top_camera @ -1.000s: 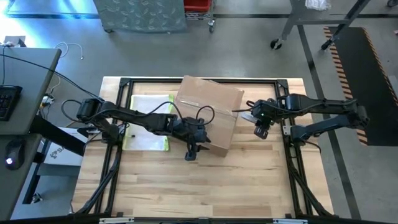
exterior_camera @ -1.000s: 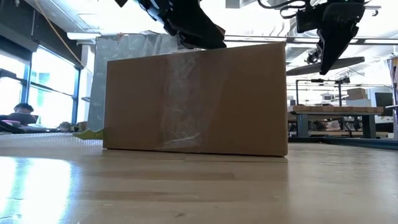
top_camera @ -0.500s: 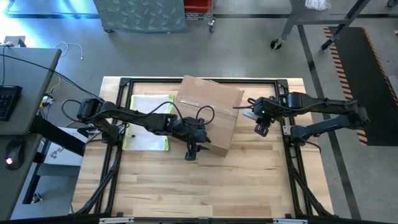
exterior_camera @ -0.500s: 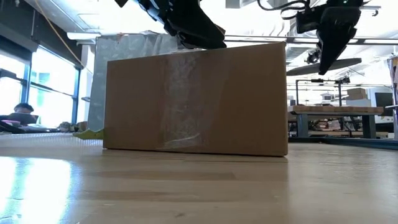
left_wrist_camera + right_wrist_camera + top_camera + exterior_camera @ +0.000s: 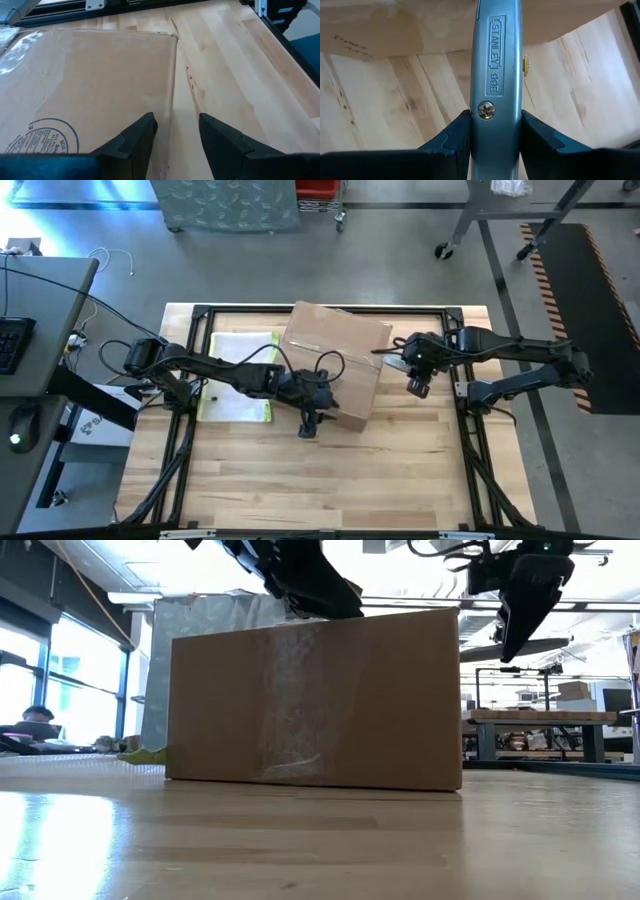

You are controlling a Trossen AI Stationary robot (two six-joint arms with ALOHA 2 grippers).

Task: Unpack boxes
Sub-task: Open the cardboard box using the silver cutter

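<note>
On the table, closed box; right claw clamped on utility knife; left claw apart.

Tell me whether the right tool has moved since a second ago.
Yes. The right tool, clamping the grey metal utility knife, shifted slightly toward the brown cardboard box.

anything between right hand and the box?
Only the utility knife that the right hand grips, pointing at the box; right wrist view shows bare table beneath.
</note>
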